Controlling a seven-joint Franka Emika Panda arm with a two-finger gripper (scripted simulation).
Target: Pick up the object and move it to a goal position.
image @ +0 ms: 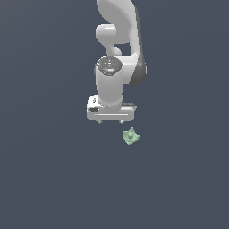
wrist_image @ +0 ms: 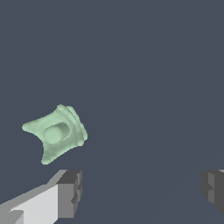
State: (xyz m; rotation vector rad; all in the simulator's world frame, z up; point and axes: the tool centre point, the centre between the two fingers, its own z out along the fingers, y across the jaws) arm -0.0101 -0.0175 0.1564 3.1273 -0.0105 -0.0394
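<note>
Dark floor: approach step; gripper (image: 110, 121) spread, empty, beside object (image: 130, 136). You must centre over it, then descend.

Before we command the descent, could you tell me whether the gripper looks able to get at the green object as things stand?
Probably yes: the gripper is open, the green object lies apart from it with nothing between, though it sits off to one side of the fingers, not between them.

In the exterior view, the object (image: 130, 136) lies on the floor (image: 49, 179) at about five o'clock from the gripper (image: 110, 121), near it but apart. In the wrist view, the object (wrist_image: 55, 132) lies outside the gap between the fingers (wrist_image: 69, 193).
</note>
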